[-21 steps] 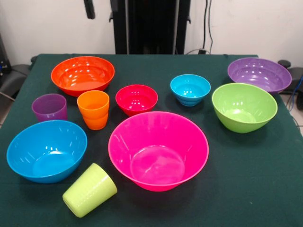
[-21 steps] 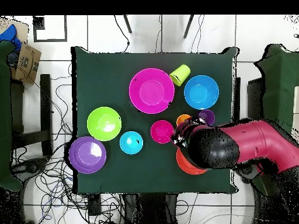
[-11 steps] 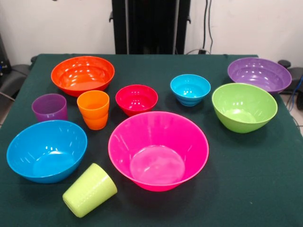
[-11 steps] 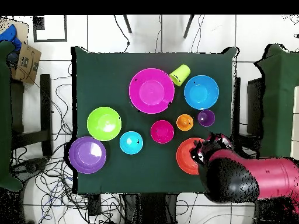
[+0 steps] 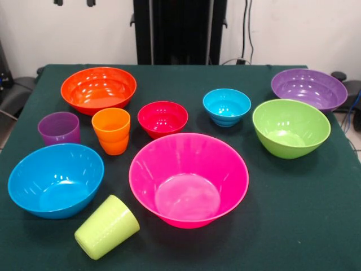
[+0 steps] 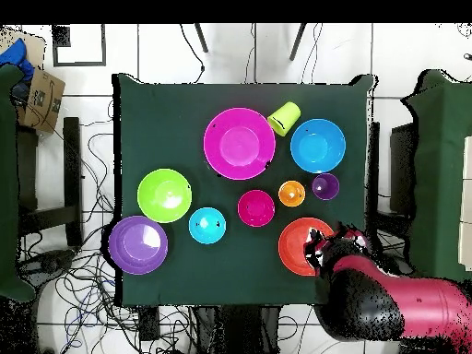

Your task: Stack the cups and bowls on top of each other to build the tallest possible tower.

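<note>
Nothing is stacked yet: every bowl and cup sits apart on the table [image 5: 293, 226]. The gripper [image 5: 74, 2] shows only as two separated tips at the top edge, holding nothing, above the orange bowl [image 5: 98, 89]. The green cup [image 5: 106, 226] lies tipped by the pink bowl [image 5: 189, 179] and would likely roll if nudged. Nested bowls may lean and slide.

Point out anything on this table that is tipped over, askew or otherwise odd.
One thing: the lime green plastic cup lies tipped on its side beside the big pink plastic bowl and the large blue plastic bowl. The orange ridged cup and translucent purple cup stand upright. No bowls are stacked.
</note>
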`<state>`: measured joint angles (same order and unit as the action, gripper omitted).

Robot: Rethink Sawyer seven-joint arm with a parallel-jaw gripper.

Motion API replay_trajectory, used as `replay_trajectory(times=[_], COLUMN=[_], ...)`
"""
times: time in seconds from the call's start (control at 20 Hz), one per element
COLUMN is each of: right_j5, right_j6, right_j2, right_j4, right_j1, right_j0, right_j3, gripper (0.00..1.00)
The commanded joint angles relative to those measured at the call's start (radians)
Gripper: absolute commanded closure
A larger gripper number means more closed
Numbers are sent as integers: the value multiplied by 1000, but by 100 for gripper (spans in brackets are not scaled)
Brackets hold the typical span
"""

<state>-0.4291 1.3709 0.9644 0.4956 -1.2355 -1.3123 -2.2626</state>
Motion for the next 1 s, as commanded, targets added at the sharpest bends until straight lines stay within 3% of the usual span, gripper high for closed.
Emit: replay_trajectory(times=[0.05,0.5,0.75,1.0], right_j5=[66,133,236,232], right_j6=[243,309,331,357], right_j2=[-178,-316,-400,-472], right_j4=[84,170,244,267], right_j1=[14,127,205,220], right_j0=[124,197,242,283], right_j3=[-122,-102,-56,-37], gripper=[0,0,0,0])
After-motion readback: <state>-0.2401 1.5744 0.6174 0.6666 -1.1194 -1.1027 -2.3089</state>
